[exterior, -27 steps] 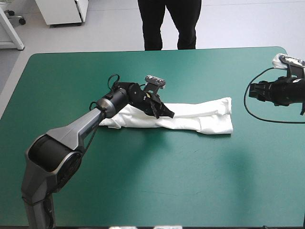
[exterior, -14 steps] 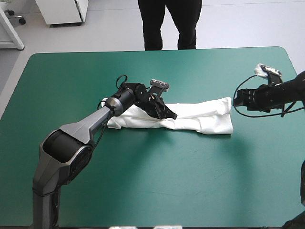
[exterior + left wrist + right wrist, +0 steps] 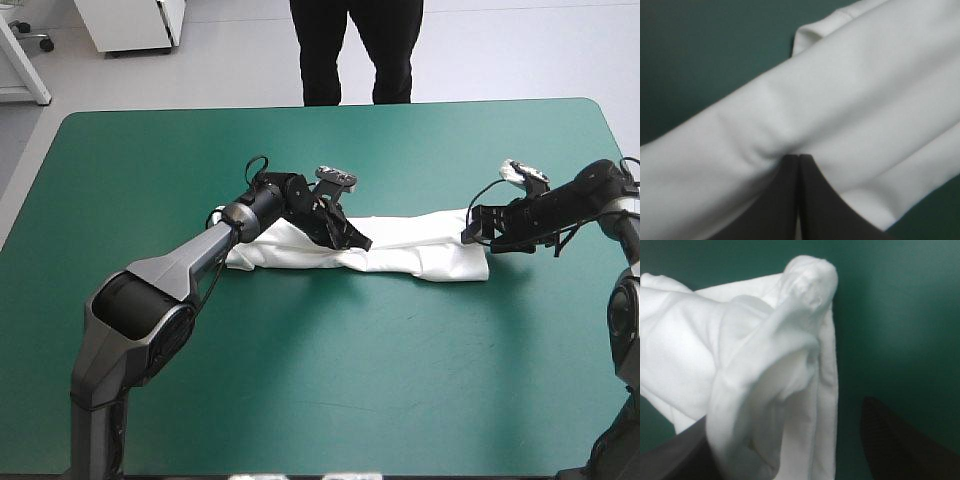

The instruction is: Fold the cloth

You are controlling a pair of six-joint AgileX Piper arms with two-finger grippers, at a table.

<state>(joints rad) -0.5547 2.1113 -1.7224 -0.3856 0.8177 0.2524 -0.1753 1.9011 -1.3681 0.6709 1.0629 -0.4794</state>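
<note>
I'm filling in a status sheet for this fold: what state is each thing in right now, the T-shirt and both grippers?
T-shirt: folded into a long band, lying on the teal-green cover.
Left gripper: shut on the T-shirt, near its middle.
Right gripper: open, the T-shirt's right end between its fingers.

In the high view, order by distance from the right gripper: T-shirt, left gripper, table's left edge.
1. T-shirt: its right end at the right gripper.
2. left gripper: at the shirt's middle.
3. table's left edge: far beyond, leftmost.
</note>
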